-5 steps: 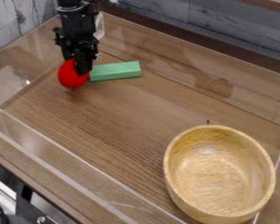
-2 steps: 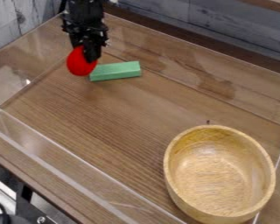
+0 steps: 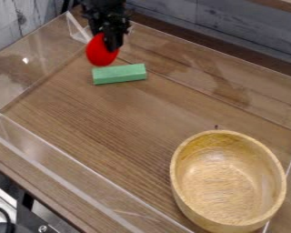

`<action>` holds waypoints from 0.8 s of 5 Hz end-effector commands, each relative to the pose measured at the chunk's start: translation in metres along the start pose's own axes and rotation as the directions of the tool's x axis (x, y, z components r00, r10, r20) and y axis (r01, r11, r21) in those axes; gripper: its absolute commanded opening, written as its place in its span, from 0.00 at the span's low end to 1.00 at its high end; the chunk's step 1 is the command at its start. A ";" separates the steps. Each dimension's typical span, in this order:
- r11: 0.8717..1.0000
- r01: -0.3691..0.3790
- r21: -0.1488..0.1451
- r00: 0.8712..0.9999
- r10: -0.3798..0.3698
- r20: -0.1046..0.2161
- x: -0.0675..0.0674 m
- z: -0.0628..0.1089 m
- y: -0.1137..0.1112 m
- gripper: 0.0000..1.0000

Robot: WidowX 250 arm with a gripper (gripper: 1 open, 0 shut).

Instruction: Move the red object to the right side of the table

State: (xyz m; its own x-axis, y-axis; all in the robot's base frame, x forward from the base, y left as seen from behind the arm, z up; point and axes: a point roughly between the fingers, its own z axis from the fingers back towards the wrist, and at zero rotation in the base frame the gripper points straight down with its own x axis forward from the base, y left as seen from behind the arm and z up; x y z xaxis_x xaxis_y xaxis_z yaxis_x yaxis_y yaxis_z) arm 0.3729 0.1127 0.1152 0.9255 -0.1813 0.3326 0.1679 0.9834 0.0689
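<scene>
One round wooden bowl (image 3: 228, 180) sits nearest, down at about five o'clock on the counter (image 3: 124, 127); its pale inside shows plain wood grain and holds nothing that I can see. Clear acrylic walls (image 3: 26, 150) edge the brown wood-grain top, and the near wall runs along the front at about seven o'clock, catching some glare.

Further back, past a wide stretch of bare wood, a green rectangular block (image 3: 119, 75) lies flat at roughly eleven o'clock from the middle of the counter, its long side running nearly left to right with a slight tilt.

Just behind and above that block, at about its eleven o'clock, hangs the red object (image 3: 102, 51). It is off the counter surface, gripped from above by the dark pincer (image 3: 109, 41), whose fingers come down over its top and close narrowly on it, so only the lower and left part of the red shape shows clearly. The red object looks close to the block but apart from it; I cannot see any contact between the two.

Farthest away, the black arm rises out of the top edge of view at around twelve o'clock, with a grey plank wall (image 3: 221, 23) behind the rear acrylic pane.
</scene>
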 end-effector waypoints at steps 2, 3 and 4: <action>0.995 0.094 -0.015 0.993 -0.093 0.079 0.013 0.024 -0.048 0.00; 0.991 0.128 -0.032 0.989 -0.125 0.080 0.013 0.010 -0.072 0.00; 0.988 0.146 -0.043 0.986 -0.142 0.083 0.012 -0.005 -0.090 0.00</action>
State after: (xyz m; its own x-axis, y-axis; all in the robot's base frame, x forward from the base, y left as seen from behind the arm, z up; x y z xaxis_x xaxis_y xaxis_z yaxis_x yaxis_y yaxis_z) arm 0.3677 0.0223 0.0952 0.8771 -0.3129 0.3643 0.3142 0.9476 0.0573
